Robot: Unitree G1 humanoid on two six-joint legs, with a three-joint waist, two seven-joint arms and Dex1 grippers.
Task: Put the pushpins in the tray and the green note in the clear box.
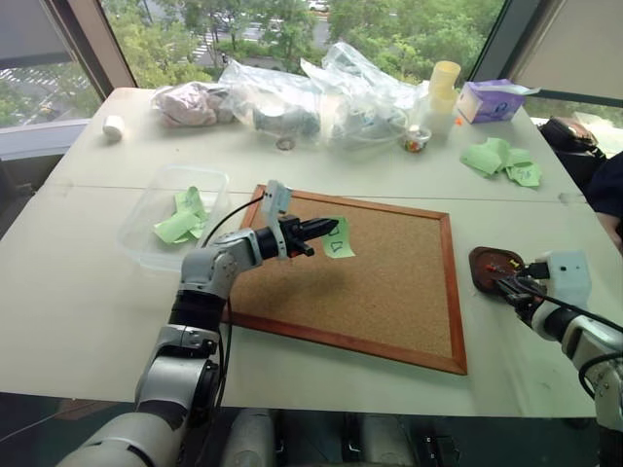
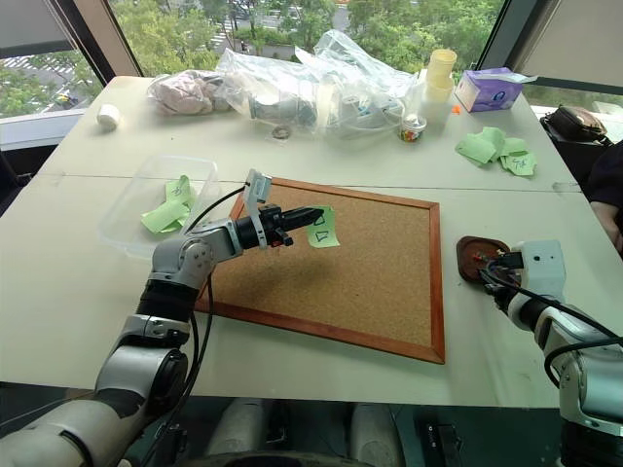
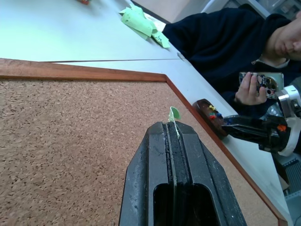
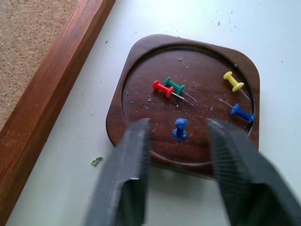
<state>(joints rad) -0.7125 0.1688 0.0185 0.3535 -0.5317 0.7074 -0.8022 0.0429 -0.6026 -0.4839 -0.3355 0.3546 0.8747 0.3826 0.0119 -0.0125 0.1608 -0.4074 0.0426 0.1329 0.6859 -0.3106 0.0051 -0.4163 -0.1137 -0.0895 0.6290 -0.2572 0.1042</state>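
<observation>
Your left gripper [image 1: 329, 230] hangs over the cork board [image 1: 389, 292], near its 11 o'clock corner, and its fingers [image 3: 175, 155] are pressed together on the edge of the green note [image 1: 337, 238]. The note, with its black drawn marks, hangs clear of the cork, pinched at one side only. In the left wrist view you see just a thin green sliver of it standing up between the closed fingers.

Your right gripper [image 4: 178, 146] sits at the cork board's 3 o'clock, over the near edge of the tray [image 4: 141, 56]. Its fingers [image 4: 129, 160] stand apart and hold nothing. The tray rests on the counter [image 1: 88, 292] just beside the board's right frame, not touching it.

Inside the tray you have five pushpins [image 4: 197, 103]: a red one [image 4: 162, 88] and a green one [image 4: 174, 85] lying together toward 10 o'clock of the dish, a yellow one [image 4: 233, 81] at 2 o'clock, a blue one [image 4: 241, 113] at 3 o'clock, and another blue one [image 4: 180, 129] at 6 o'clock, between your open fingers.

The clear box [image 1: 156, 255] stands on the counter at the board's 9 o'clock, just beside its left frame, with crumpled green papers [image 1: 183, 218] inside. More green papers [image 1: 501, 159] lie on the counter toward 1 o'clock of the board.
</observation>
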